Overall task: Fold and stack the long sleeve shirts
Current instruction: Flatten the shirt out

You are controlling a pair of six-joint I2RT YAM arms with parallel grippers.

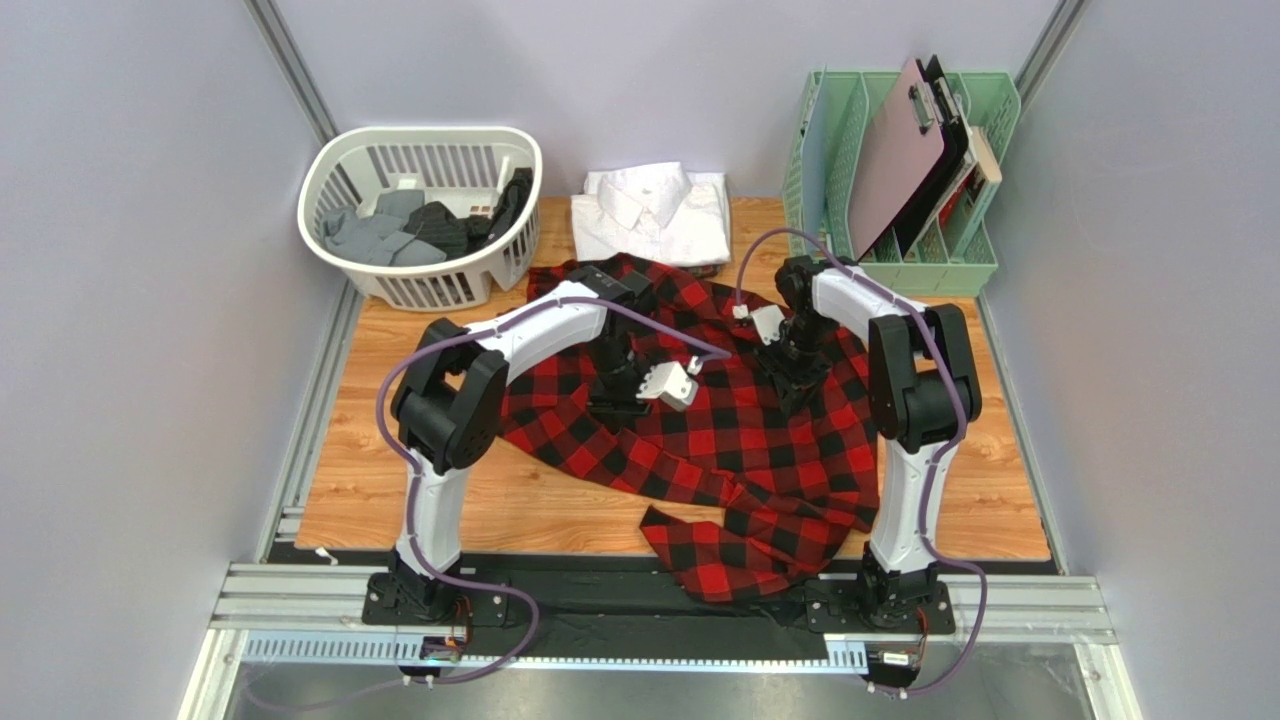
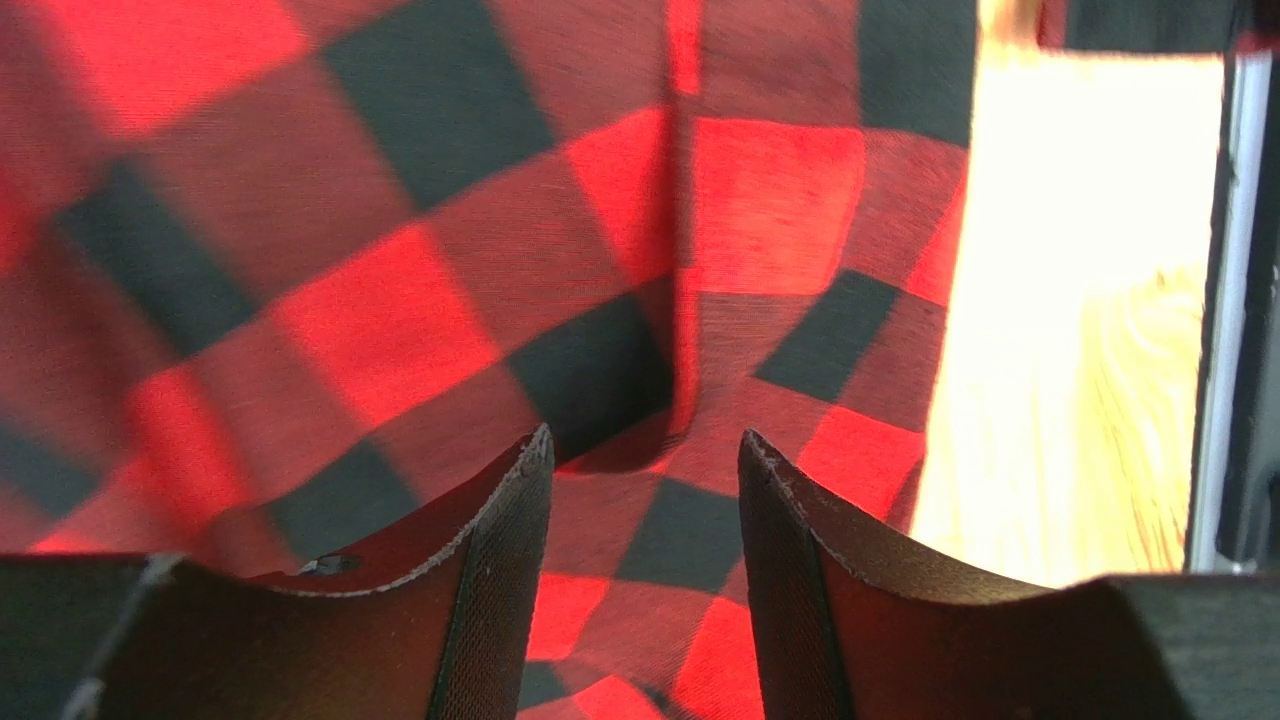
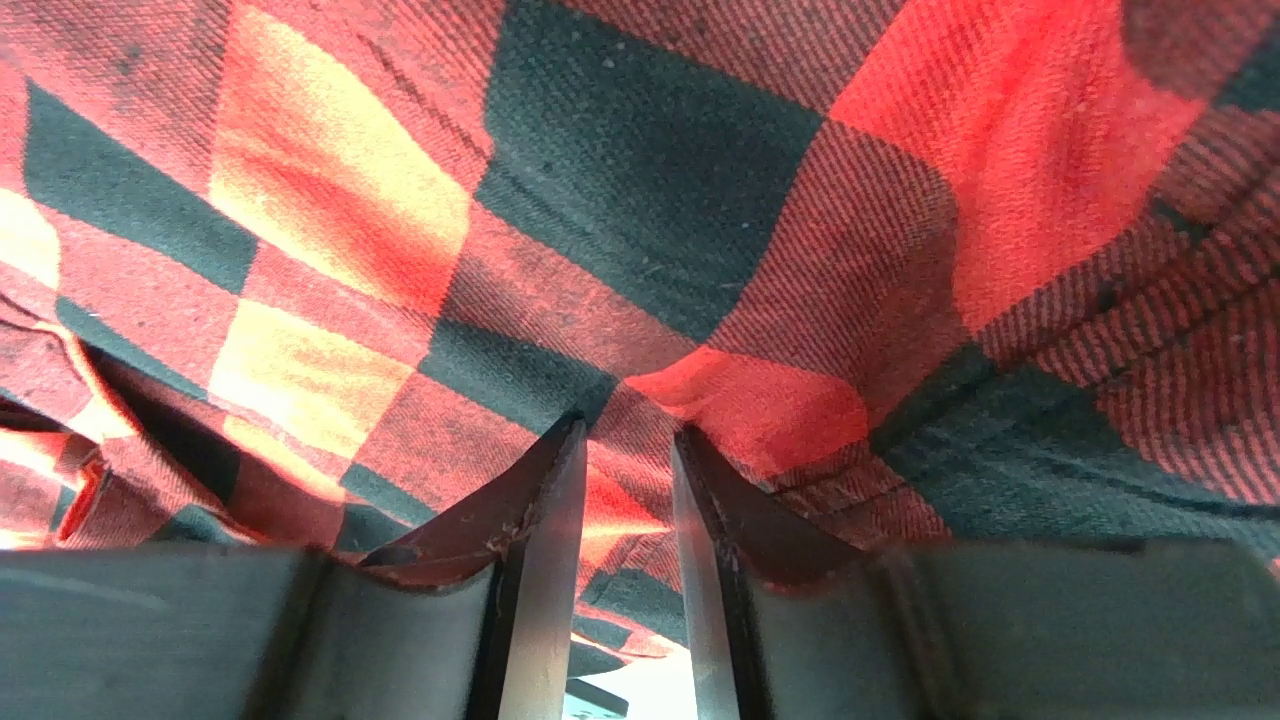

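The red-and-black checked flannel shirt lies spread and rumpled across the middle of the table, one part hanging over the near edge. My left gripper is over its left half. In the left wrist view the left gripper is open, its fingers apart just above the flannel. My right gripper is on the shirt's right half. In the right wrist view the right gripper is nearly closed, its fingers apart on the flannel. The plain white shirt lies folded at the back.
A white laundry basket at the back left holds dark clothes, one of them dark plaid. A green file rack with clipboards stands at the back right. Bare wood shows left of the flannel.
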